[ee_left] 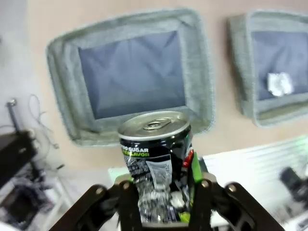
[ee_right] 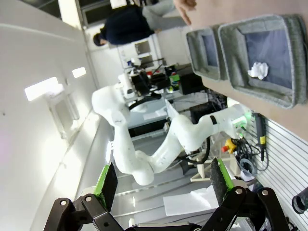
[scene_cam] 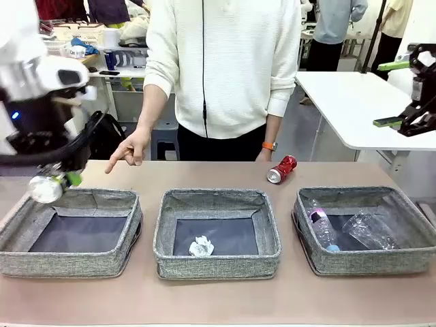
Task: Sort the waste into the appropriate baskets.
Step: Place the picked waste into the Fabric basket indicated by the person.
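The left gripper [scene_cam: 61, 178] clenched a smooth, cylindrical black-and-silver can [ee_left: 155, 144] above the far corner of the soft, grey woven left basket [scene_cam: 68, 262]. The right gripper [scene_cam: 391, 93] hung with jaws spread wide, empty.

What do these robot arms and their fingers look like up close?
The left arm is a smooth, rounded white shell with a small blue light and a looping black cable. The left gripper and right gripper are black linkages, their fingers faced in bright green.
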You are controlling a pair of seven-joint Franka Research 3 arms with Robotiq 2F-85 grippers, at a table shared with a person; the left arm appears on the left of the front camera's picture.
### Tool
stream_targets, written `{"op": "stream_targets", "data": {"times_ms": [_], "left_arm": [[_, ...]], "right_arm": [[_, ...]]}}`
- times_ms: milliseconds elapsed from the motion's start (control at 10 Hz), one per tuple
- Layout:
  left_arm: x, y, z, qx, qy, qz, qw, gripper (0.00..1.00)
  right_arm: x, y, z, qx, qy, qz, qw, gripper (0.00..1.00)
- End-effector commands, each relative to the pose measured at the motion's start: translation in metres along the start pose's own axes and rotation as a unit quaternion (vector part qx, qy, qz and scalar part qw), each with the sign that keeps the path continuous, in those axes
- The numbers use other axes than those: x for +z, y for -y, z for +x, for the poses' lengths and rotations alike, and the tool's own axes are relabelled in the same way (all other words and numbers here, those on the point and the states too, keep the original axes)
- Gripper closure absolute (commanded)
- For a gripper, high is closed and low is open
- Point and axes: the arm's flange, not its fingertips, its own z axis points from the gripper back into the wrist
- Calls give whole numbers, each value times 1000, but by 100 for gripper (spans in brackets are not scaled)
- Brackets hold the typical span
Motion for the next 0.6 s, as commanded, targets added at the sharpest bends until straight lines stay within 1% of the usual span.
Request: {"op": "stream_targets", "data": {"times_ms": [0,100,200,500], "left_arm": [[-20,-23,-6,70,34,19,997,57],[-32,-34,-3,98,35,15,995,57],[-39,-38,1,108,35,3,994,57],[-41,-30,15,103,38,8,994,57]], "right_arm": [[2,-1,0,9,-5,0,1000,0],[2,-1,0,9,-5,0,1000,0],[2,-1,0,9,-5,0,1000,0],[2,-1,0,9,-5,0,1000,0]]}}
